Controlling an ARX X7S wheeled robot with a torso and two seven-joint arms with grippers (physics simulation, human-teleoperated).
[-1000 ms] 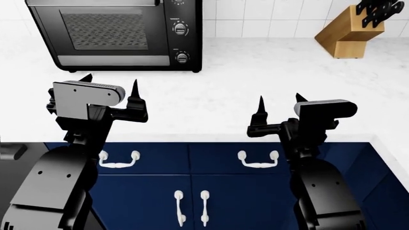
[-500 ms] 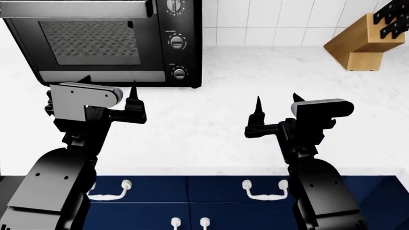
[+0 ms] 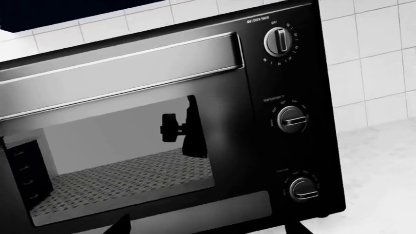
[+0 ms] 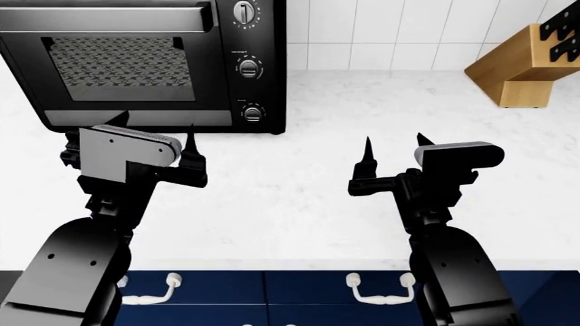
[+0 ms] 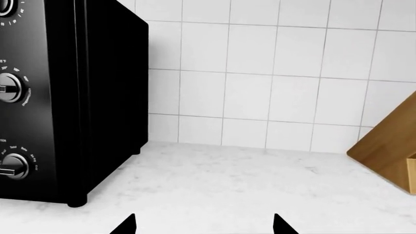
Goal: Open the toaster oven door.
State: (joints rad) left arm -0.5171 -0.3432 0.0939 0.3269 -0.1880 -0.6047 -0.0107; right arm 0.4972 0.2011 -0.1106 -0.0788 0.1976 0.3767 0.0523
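The glossy black toaster oven stands at the back left of the white counter, with three round knobs at its right. Its door is closed, with the bar handle along the top edge and a grey strip along the bottom. My left gripper is open and empty, just in front of the door's lower edge. The left wrist view shows the door, the handle and my left gripper close up. My right gripper is open and empty over the counter, right of the oven; its wrist view shows the oven's side.
A wooden knife block stands at the back right, also in the right wrist view. White wall tiles run behind the counter. Navy cabinet doors with white handles are below the counter's front edge.
The head view has shifted forward: the cabinets have dropped towards the bottom edge and more of the oven's front shows. Both grippers stay open, the left one now nearer the door.
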